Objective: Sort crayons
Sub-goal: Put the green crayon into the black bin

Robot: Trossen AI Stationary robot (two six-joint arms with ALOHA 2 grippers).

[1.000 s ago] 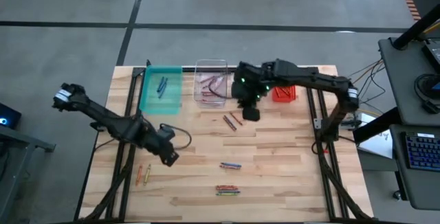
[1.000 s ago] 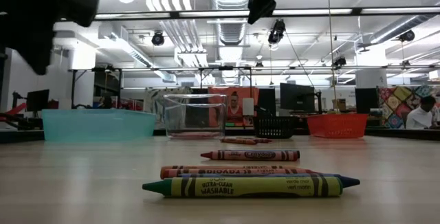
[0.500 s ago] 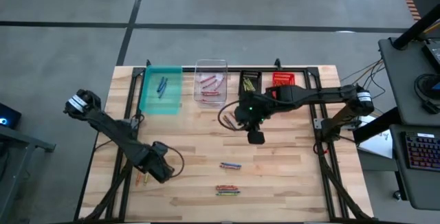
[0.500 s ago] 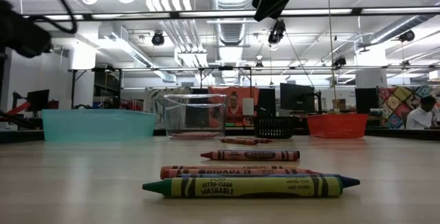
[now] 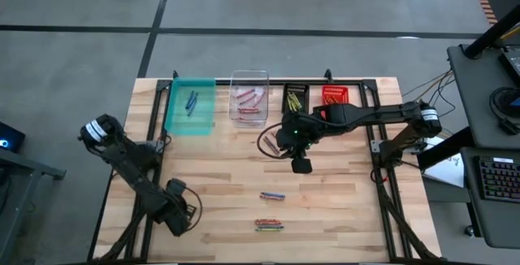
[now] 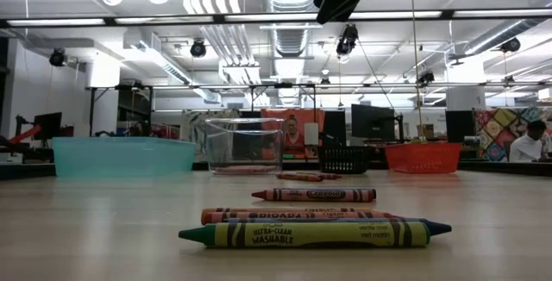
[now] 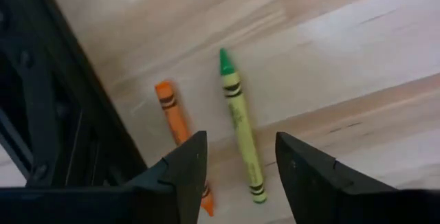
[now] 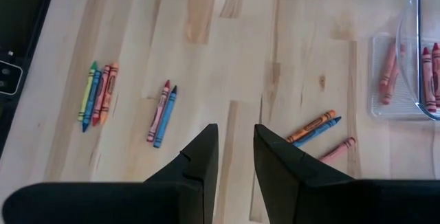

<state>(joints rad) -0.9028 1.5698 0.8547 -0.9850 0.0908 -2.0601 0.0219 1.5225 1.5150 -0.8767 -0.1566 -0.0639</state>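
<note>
My left gripper (image 5: pixel 180 215) hangs open, pointing down, over the table's near left part. In the left wrist view its fingers (image 7: pixel 240 141) stand on either side of a yellow-green crayon (image 7: pixel 239 124) that lies flat on the wood, with an orange crayon (image 7: pixel 172 110) beside it. My right gripper (image 5: pixel 301 164) is open and holds nothing (image 8: pixel 235 138); it stands above the table's middle. More crayons lie in a pair (image 5: pixel 272 195), a near bunch (image 5: pixel 268 225) and a group by the clear bin (image 8: pixel 320 129).
Four bins stand along the far edge: teal (image 5: pixel 191 105) with blue crayons, clear (image 5: pixel 249 102) with red and pink ones, black (image 5: pixel 295 98) and red (image 5: pixel 335 96). A dark frame rail (image 7: pixel 48 114) runs close beside the orange crayon. Bare wood lies at the near right.
My left gripper has swung toward the table's near left corner, sunk and turned about, and now stands over the yellow-green and orange crayons. My right gripper has come away from the bins toward the table's middle and then kept still.
</note>
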